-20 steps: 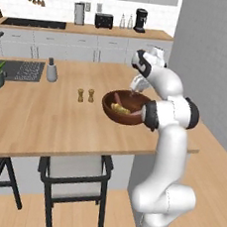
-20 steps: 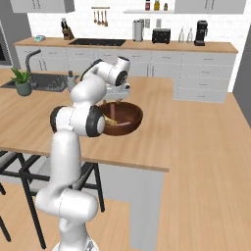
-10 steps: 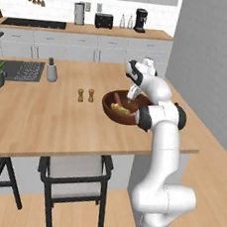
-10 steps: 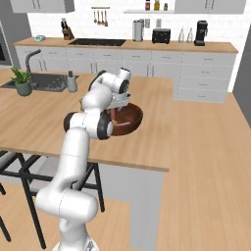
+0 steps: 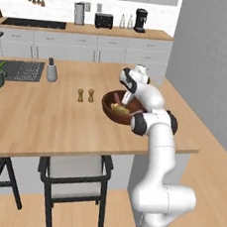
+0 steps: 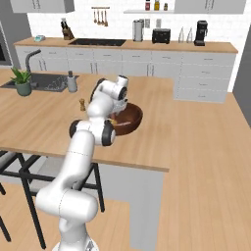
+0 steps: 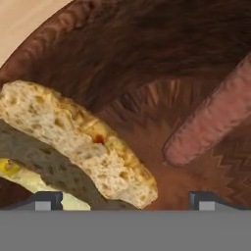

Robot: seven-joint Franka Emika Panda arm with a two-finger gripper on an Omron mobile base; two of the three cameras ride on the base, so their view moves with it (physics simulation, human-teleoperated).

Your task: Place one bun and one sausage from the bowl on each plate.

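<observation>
Hand view looks straight down into the dark wooden bowl [image 7: 147, 59], so close that its grain covers nearly everything I can see. A pale, crumbly bun [image 7: 83, 142] lies on the left side of the bowl's floor, with a darker piece and a bit of yellow tucked beneath it at the lower left. A pinkish sausage [image 7: 215, 122] lies diagonally on the right, just beside the bun but not touching it. My pincer [image 7: 125, 200] is spread wide and holds nothing; its two dark tips rise at the bottom edge, the left one over the bun's lower end, the right one below the sausage.

From the left base view, the bowl [image 5: 111, 110] sits near the right edge of the wooden desk [image 5: 34, 121], with two small shakers [image 5: 85, 95] just to its left. The pincer [image 5: 123, 100] hangs down inside the bowl. The right base view shows the same, the arm bending over the bowl [image 6: 132, 120]. I cannot make out either plate from here.

My worry is the aim. The tips straddle the gap between bun and sausage, so closing now may catch neither, or pinch the bun's crumbly edge and let it slip. Pushing down further could tip or slide the bowl toward the desk's right edge.
</observation>
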